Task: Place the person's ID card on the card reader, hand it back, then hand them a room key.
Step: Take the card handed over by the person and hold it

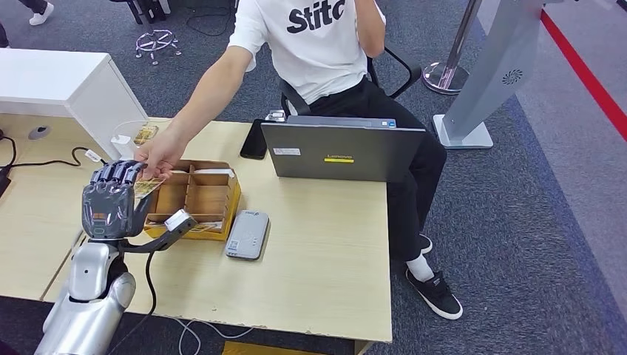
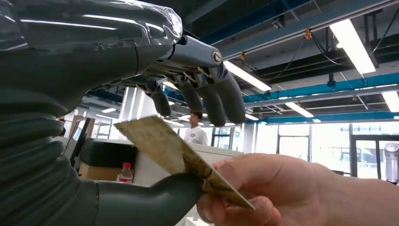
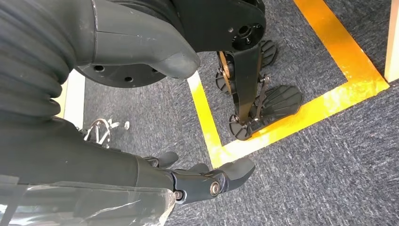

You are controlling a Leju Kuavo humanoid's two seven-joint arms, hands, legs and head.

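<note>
A person seated across the desk reaches out, and their hand [image 1: 159, 155] pinches a yellowish ID card [image 1: 148, 186] at my raised left hand [image 1: 111, 200]. In the left wrist view the card [image 2: 160, 141] lies across my thumb [image 2: 150, 202], while my fingers [image 2: 211, 99] hang above it with a gap; the person's hand [image 2: 273, 193] still grips its far end. The grey card reader [image 1: 247, 234] lies flat on the desk, right of a wooden compartment box [image 1: 194, 198]. My right hand [image 3: 207, 179] hangs over the carpet, fingers loosely apart and holding nothing.
An open Lenovo laptop [image 1: 344, 151] stands at the desk's far side, with a black phone [image 1: 253, 140] beside it. A white cabinet [image 1: 59, 85] sits at the far left, with cables [image 1: 44, 163] trailing across the desk [image 1: 333, 281].
</note>
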